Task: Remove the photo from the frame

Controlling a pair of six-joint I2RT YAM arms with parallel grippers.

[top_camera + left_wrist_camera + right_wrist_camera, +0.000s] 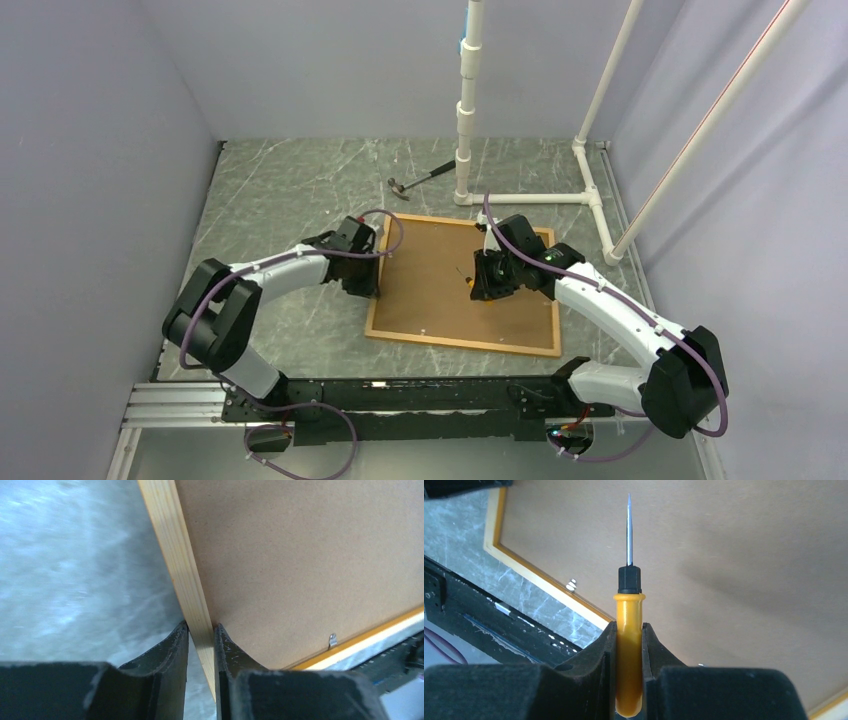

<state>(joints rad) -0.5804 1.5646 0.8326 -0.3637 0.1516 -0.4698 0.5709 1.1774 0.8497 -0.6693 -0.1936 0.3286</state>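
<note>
The frame [377, 322] lies face down on the table, a thin orange border around the photo's plain brown board back [440, 290]; the printed side is hidden. My left gripper [366, 287] is shut on the frame's left edge, which shows as a pale wood strip [186, 575] between my fingers [225, 645]. My right gripper [490, 285] hovers over the right half of the board, shut on an orange-handled screwdriver [629, 645] whose blade tip points across the board [744, 570]. A small metal clip [332, 639] sits at the near frame edge; another shows in the right wrist view [571, 585].
A hammer [418, 180] lies on the marble table behind the frame. A white pipe stand [466, 120] rises at the back centre, with pipes running right [600, 210]. Grey walls close in left and right. A black rail [400, 395] runs along the near edge.
</note>
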